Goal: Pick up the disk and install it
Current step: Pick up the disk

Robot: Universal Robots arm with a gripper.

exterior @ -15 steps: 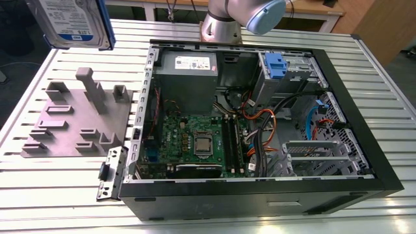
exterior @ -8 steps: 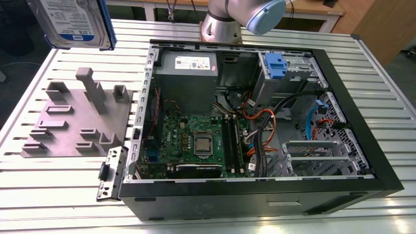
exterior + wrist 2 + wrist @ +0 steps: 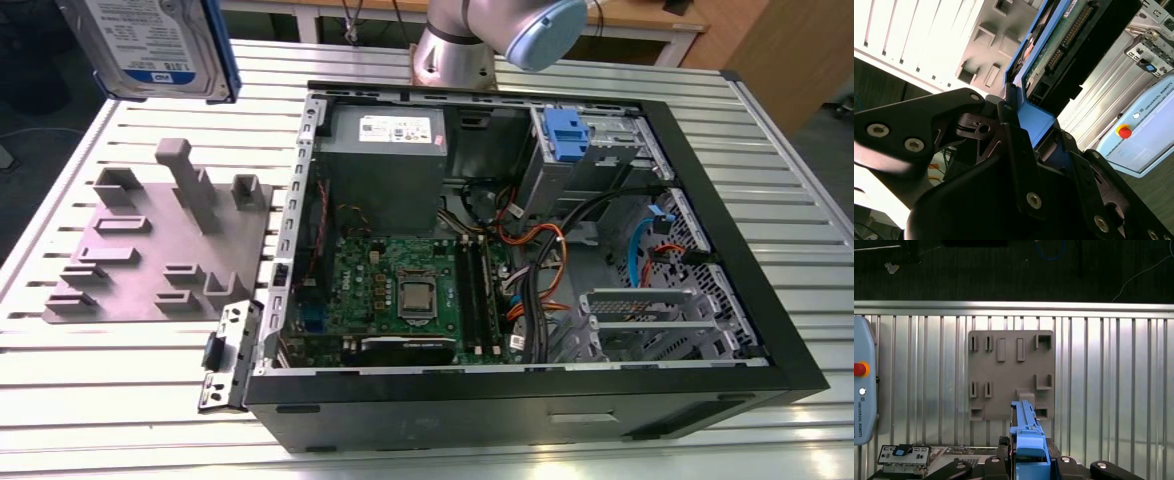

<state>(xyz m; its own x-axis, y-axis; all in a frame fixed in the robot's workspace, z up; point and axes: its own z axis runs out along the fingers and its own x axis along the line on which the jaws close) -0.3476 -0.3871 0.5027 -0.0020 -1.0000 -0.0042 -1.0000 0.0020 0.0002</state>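
Gripper: in the second wrist view the gripper (image 3: 1036,145) is clamped on the disk (image 3: 1064,37), with its black fingers (image 3: 1016,150) pressed against either side of the blue end rail; the gripper (image 3: 1026,467) holds it the same way in the first wrist view
Disk: in the exterior view the disk (image 3: 144,45) hangs in the air at the exterior view's far left, label side towards the camera, blue rail along its edge, apart from everything on the surface
Disk from above: in the first wrist view the disk (image 3: 1026,435) is seen edge-on, over the near edge of the peg plate (image 3: 1009,370)
Peg plate: the grey peg plate (image 3: 147,250) lies flat on the slatted metal surface (image 3: 120,400), just beside the computer case on the exterior view's left, its slots bare
Computer case: the black computer case (image 3: 534,395) lies on its side with the panel off, showing the circuit board (image 3: 400,290) and power supply (image 3: 387,150)
Drive bay: a blue clip (image 3: 567,135) sits in the case's far corner
Arm: the arm (image 3: 467,40) stands behind the case
Control pendant: a control pendant (image 3: 861,385) rests on the surface
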